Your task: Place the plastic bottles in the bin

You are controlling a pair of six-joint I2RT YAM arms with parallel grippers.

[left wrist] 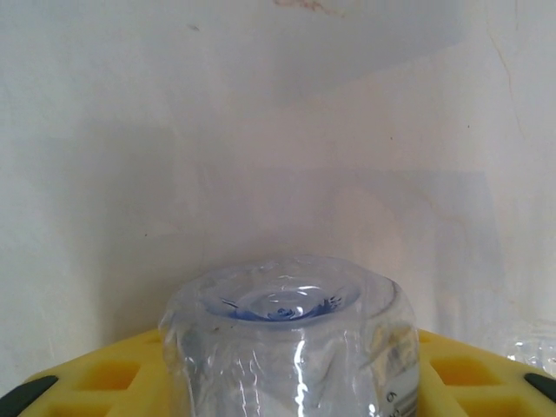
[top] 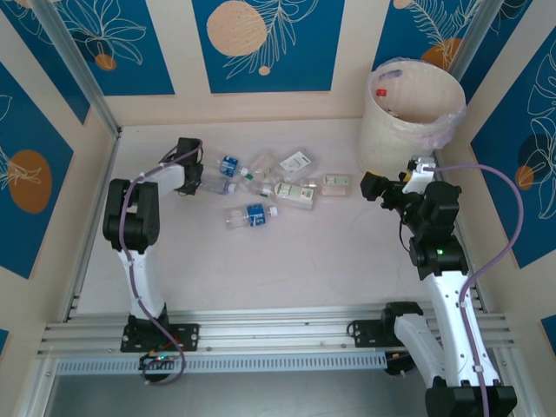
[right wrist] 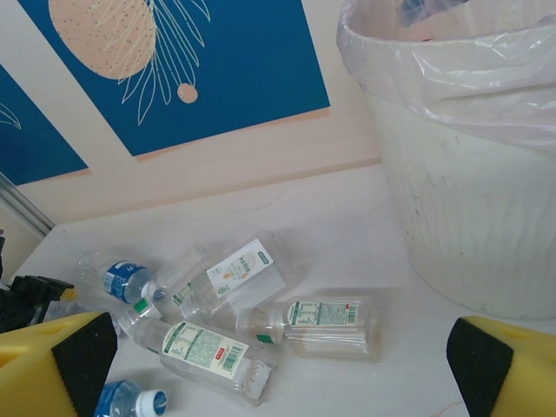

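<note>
Starting at the near side, the right gripper [top: 373, 185] hangs above the table [top: 287, 261] on the right with its jaws spread wide and nothing between them. Its yellow fingers [right wrist: 52, 365] sit in the two bottom corners of the wrist view. Over on the left, the left gripper [top: 193, 181] is down at table level at the left end of the scatter. Its jaws are narrow, and the yellow fingers [left wrist: 87, 373] sit against both sides of a clear bottle [left wrist: 291, 347], whose base points toward the camera. That bottle is down low by the tabletop, though I can't tell whether it's lifted clear. Across mid-table the rest of the plastic bottles [top: 269, 187] lie on their sides in a loose cluster between the two grippers. There's a blue-labelled bottle [top: 252, 215] nearest, another blue one [top: 228, 165] just beside the left gripper, and several with white-and-green labels [right wrist: 321, 317] lying closer to the right arm. Farthest back, in the right corner, the bin [top: 408, 122] stands upright with its translucent bag [right wrist: 452, 61] folded over the rim, and something red [top: 380, 91] shows inside it.
</note>
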